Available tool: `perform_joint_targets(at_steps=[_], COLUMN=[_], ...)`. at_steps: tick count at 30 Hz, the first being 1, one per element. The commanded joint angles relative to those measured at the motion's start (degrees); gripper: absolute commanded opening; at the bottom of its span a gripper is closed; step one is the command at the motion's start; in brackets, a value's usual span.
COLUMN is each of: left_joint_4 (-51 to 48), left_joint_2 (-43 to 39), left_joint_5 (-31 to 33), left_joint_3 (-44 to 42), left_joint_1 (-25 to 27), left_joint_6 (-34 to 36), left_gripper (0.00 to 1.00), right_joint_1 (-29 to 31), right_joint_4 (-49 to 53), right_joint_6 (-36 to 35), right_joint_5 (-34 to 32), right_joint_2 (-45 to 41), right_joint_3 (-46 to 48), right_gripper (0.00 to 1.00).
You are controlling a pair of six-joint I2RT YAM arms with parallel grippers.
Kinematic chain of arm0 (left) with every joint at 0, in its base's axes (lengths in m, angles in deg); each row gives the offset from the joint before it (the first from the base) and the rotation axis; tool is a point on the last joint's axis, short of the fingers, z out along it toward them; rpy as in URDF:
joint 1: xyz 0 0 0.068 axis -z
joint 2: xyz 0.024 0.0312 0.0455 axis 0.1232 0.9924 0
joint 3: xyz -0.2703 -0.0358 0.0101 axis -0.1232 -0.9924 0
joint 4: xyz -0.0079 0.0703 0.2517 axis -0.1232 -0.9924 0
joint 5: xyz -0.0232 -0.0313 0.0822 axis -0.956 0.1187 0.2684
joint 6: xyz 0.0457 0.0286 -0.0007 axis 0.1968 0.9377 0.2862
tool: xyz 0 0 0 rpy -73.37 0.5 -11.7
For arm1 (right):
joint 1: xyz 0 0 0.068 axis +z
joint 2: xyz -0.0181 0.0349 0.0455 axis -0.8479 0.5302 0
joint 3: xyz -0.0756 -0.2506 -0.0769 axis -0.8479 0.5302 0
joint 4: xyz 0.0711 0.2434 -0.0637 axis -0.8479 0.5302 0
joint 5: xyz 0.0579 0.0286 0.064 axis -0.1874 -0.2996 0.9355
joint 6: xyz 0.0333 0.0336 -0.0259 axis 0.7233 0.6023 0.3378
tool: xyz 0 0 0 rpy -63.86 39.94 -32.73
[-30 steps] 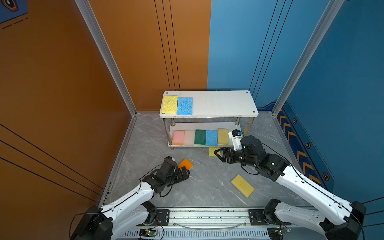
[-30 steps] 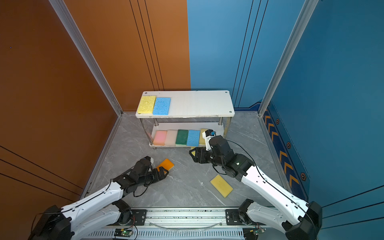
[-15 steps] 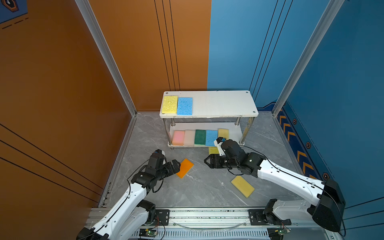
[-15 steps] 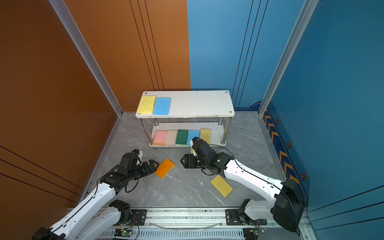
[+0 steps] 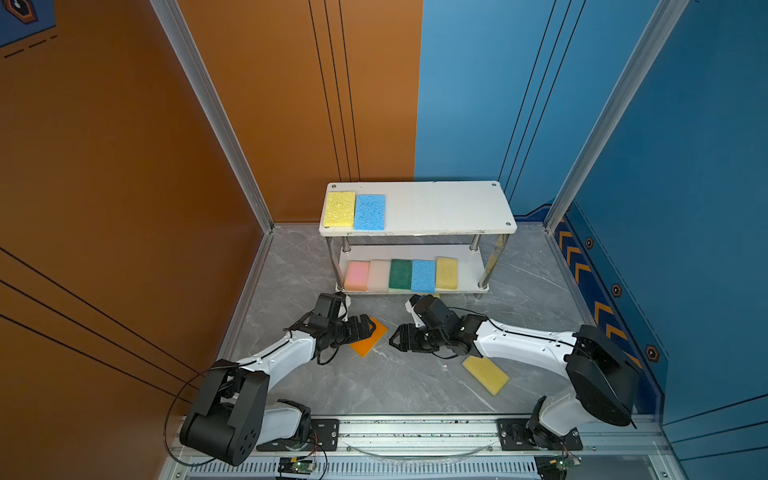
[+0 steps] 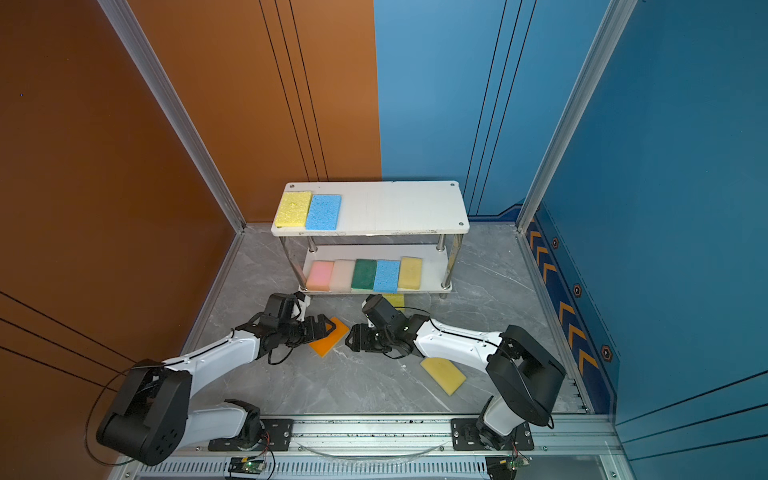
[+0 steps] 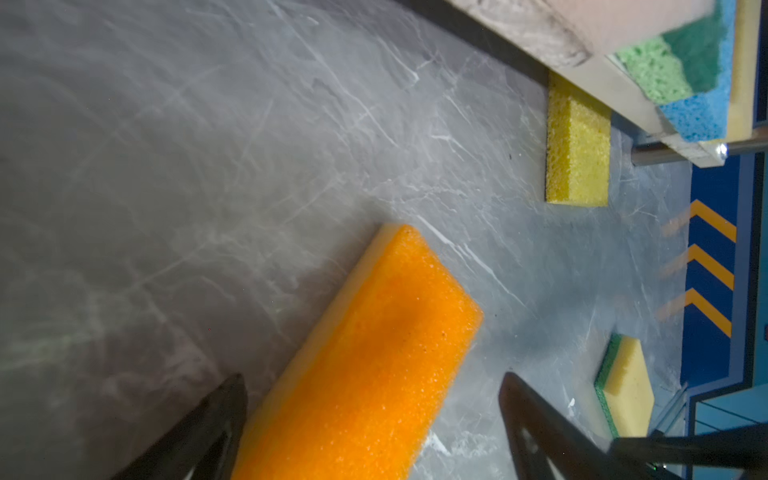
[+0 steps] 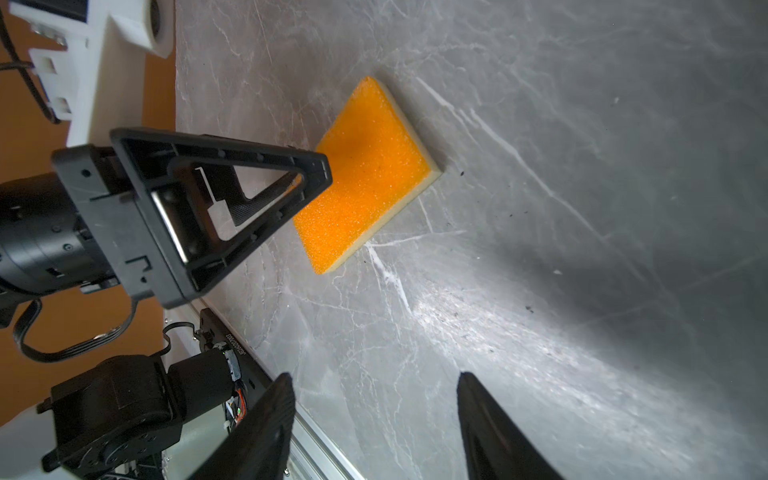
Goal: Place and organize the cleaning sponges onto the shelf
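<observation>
- Closer in over the orange sponge (image 7: 365, 357) with the left gripper (image 5: 365, 328) than half a second ago, when just off to the sponge's side; jaws wide apart, straddling one end, nothing clamped.
- Drawn back from the right end of the shelf (image 5: 440, 208) with the right gripper (image 5: 394, 338), now low over the grey floor (image 5: 374, 386) and facing the same orange sponge from the opposite side; jaws apart and empty.
- Uncovered by that retreat: the shelved yellow sponge (image 5: 446, 273), closing a row of five on the lower board. Two more on the top board, so seven shelved.
- Judged from this: one placement finished, orange sponge next, probably for the left arm; some risk of both grippers crowding one spot.
- Still on the floor: orange sponge flat between the grippers, the loose yellow sponge (image 5: 485, 375) beside the right arm, the half-hidden yellow sponge (image 7: 577, 153) at the shelf's front edge.
- Hard to make out: that last sponge, largely covered by the right arm and lower board in both top views; contact between left fingertips and sponge or floor; fine detail, for blur in both wrist views.
</observation>
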Motion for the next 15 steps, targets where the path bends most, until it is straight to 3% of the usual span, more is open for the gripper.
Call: perform_joint_targets(at_steps=[1,8,15], left_joint_4=[4.0,10.94,4.77], left_joint_2=[0.62,-3.88,-13.64], left_joint_5=[-1.29,0.16,0.8], left_joint_3=[-0.9,-9.21,-10.73], left_joint_1=[3.64,9.86,4.84], left_joint_6=[-1.12,-10.3,-10.02], left_gripper=[0.89,0.77,0.67], right_joint_1=[-0.41,-1.77,-1.77], right_joint_4=[-4.78,-4.26,-2.0], right_joint_6=[1.89,1.23,-0.96], right_joint_5=[2.01,1.03,0.68], right_joint_2=[1.73,3.18,6.3], right_joint_3=[1.12,1.93,0.21], right_gripper=[0.57,0.48,0.39])
